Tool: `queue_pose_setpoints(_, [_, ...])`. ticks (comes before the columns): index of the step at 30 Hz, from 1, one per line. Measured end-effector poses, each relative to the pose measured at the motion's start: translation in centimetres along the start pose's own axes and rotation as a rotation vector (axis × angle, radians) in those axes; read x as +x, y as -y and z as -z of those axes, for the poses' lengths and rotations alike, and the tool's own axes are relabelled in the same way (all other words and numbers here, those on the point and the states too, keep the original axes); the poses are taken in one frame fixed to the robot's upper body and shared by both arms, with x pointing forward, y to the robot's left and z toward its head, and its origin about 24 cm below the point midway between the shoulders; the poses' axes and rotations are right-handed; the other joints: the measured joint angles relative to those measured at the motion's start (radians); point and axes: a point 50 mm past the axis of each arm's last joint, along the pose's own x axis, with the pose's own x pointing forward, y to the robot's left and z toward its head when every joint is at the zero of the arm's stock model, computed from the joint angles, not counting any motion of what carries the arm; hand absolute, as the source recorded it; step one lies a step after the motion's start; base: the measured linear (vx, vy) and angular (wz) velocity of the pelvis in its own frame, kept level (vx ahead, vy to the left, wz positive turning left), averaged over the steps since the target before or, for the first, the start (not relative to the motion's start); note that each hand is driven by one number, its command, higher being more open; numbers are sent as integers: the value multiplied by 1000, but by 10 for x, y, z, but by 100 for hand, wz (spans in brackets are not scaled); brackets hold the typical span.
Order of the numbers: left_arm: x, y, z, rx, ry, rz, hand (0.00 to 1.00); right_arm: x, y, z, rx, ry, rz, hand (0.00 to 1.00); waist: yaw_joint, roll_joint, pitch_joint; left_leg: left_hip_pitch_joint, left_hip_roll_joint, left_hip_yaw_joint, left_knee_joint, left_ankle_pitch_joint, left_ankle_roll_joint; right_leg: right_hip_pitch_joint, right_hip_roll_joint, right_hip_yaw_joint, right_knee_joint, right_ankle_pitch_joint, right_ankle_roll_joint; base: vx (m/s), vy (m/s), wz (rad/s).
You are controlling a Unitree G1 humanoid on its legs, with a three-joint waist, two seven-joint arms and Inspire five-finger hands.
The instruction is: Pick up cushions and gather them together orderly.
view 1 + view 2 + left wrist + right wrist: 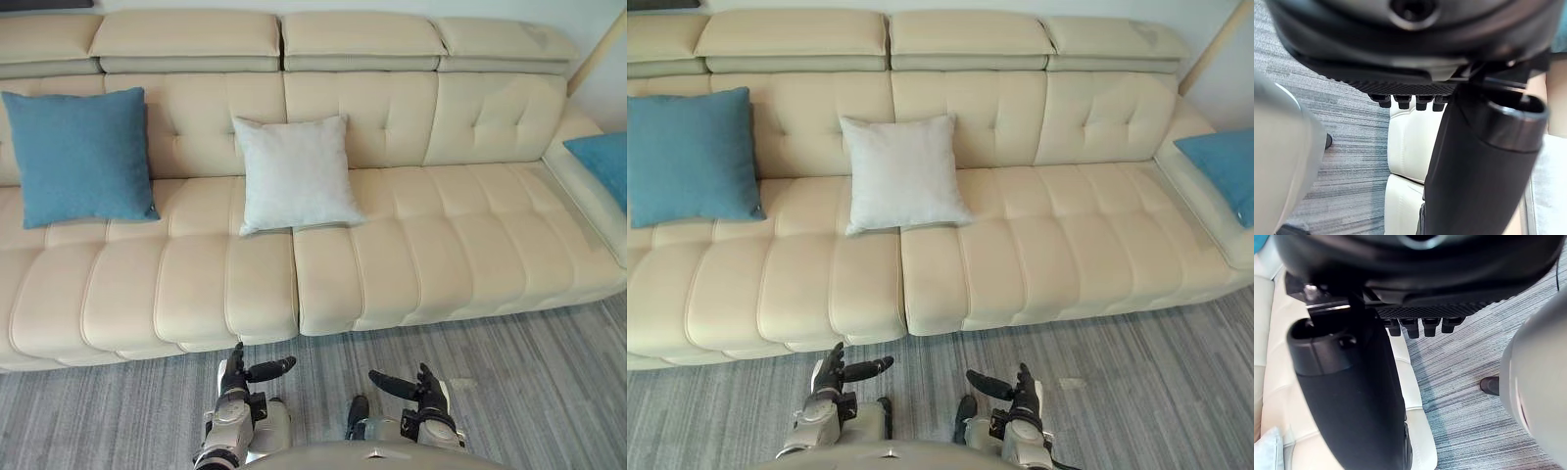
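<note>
Left eye view: cream sofa [421,255] runs across the frame, grey striped floor [529,382] in front of it. 3 cushions on it, well apart from each other. Left blue cushion [80,155] stands upright on the seat near the left end, leaning on the backrest. Pale grey cushion [296,173] stands upright around the middle, also leaning on the backrest, its lower edge over the seam between 2 seat sections. Right blue cushion [602,164] lies on the sofa's right end section, cut off by the frame edge. Left hand [238,375] and right hand [423,390] hang low over the floor in front of the sofa, near each other, not touching any cushion. Both are spread wide, thumbs pointing inward toward each other, nothing held.

Right eye view: same layout. Left blue cushion [691,157], pale grey cushion [903,173] and right blue cushion [1223,168] sit in the same 3 spots. Both hands are empty above the floor, short of the sofa's front edge.

Left wrist view: left hand [1479,166] seen from very close, thumb out, fingers in a straight row, nothing between them. Past them the sofa's seat edge [1405,142] and the floor [1347,122].

Right wrist view: right hand [1352,406] likewise wide and empty, fingers straight. Beyond it the sofa seat [1415,382] meets the floor [1464,372]. A pale cloth corner shows at the frame edge; cannot tell which cushion.
</note>
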Motion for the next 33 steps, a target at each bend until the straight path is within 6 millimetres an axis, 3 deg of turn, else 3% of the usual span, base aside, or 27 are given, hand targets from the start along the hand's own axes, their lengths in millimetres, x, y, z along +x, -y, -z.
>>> queue_pose_setpoints(3, [-2,-9,8,13,-25,-33,100,-6,-2,16,5,-56,-18,100,-10,-11,-28,44,-45,23,-58,-3,6,33,-18,45,-92,52,29,-112,201,-40])
queue_pose_setpoints(6, [-2,-10,13,53,-41,-33,100,-6,4,20,25,-70,7,100,-17,-9,-47,46,-70,45,-84,-4,8,32,-19,82,-163,98,36,-22,123,-37])
queue_pose_setpoints(11, [-2,-17,21,57,-86,-51,100,-5,7,20,40,-79,11,100,-19,5,-52,94,-49,140,-80,-7,35,33,19,191,-203,166,36,61,55,-79])
queue_pose_setpoints(14, [-1,-19,22,91,-98,-50,100,-2,5,13,47,-64,7,100,-35,3,-53,117,-14,243,-87,-11,47,26,61,235,-278,237,15,122,-11,-97])
queue_pose_setpoints(15, [-1,-19,23,92,-100,-49,100,-1,4,12,46,-63,5,100,-38,2,-53,120,-6,260,-92,-10,48,24,63,213,-291,248,4,78,-109,-108])
queue_pose_setpoints(16, [-1,-19,24,96,-111,-45,100,2,1,8,45,-66,0,100,-42,4,-53,135,16,324,-112,-8,50,16,47,73,-290,220,-62,62,-103,-96])
queue_pose_setpoints(17, [-1,-17,24,99,-112,-38,100,3,2,7,49,-69,5,100,-46,16,-45,152,28,346,-121,-8,49,15,22,-45,-256,196,-85,87,-103,-105])
queue_pose_setpoints(18, [-1,-17,24,105,-110,-33,100,4,2,9,54,-81,9,100,-46,19,-44,176,34,372,-133,-4,43,17,-6,-151,-231,176,-88,144,-46,-84])
queue_pose_setpoints(19, [-1,-19,25,111,-113,-36,100,3,3,14,55,-105,12,100,-53,20,-43,204,39,391,-151,2,32,29,-5,-201,-225,168,-68,178,-92,-71])
queue_pose_setpoints(23, [-1,-19,27,143,-118,-18,100,6,18,20,39,-130,48,100,-58,32,-39,248,49,332,-182,14,12,37,60,-108,-258,169,-67,127,-144,-71])
queue_pose_setpoints(25, [-2,-13,30,149,-131,7,100,6,27,22,53,-139,78,100,-69,38,-31,246,64,316,-116,15,11,63,73,-93,-272,160,-68,85,-145,-37])
queue_pose_setpoints(27, [-2,-8,27,156,-121,29,100,2,39,34,60,-167,113,100,-68,51,-23,196,115,286,93,17,9,120,92,-87,-287,141,-76,58,-133,-16])
queue_pose_setpoints(28, [-2,-8,26,153,-112,29,100,1,43,36,72,-174,126,100,-68,66,-14,158,146,250,229,45,24,147,108,-79,-286,131,-83,13,-113,-40])
queue_pose_setpoints(29, [-2,-10,24,146,-101,22,100,1,43,36,73,-168,128,100,-65,64,-5,92,159,194,375,109,43,172,119,-47,-287,122,-96,34,-96,-55])
queue_pose_setpoints(30, [-1,-11,23,146,-95,18,100,1,43,34,71,-158,127,100,-62,61,-5,64,149,171,419,98,32,174,119,-29,-288,119,-99,71,-51,-71])
queue_pose_setpoints(31, [-1,-11,21,142,-85,15,100,2,41,30,75,-142,124,100,-61,61,-2,16,122,148,453,42,22,172,115,-4,-291,116,-104,87,-17,-51])
queue_pose_setpoints(33, [0,-8,15,136,-60,20,100,3,40,27,82,-131,124,100,-57,60,12,-43,67,129,396,-29,23,172,110,26,-296,116,-103,87,-8,-55])
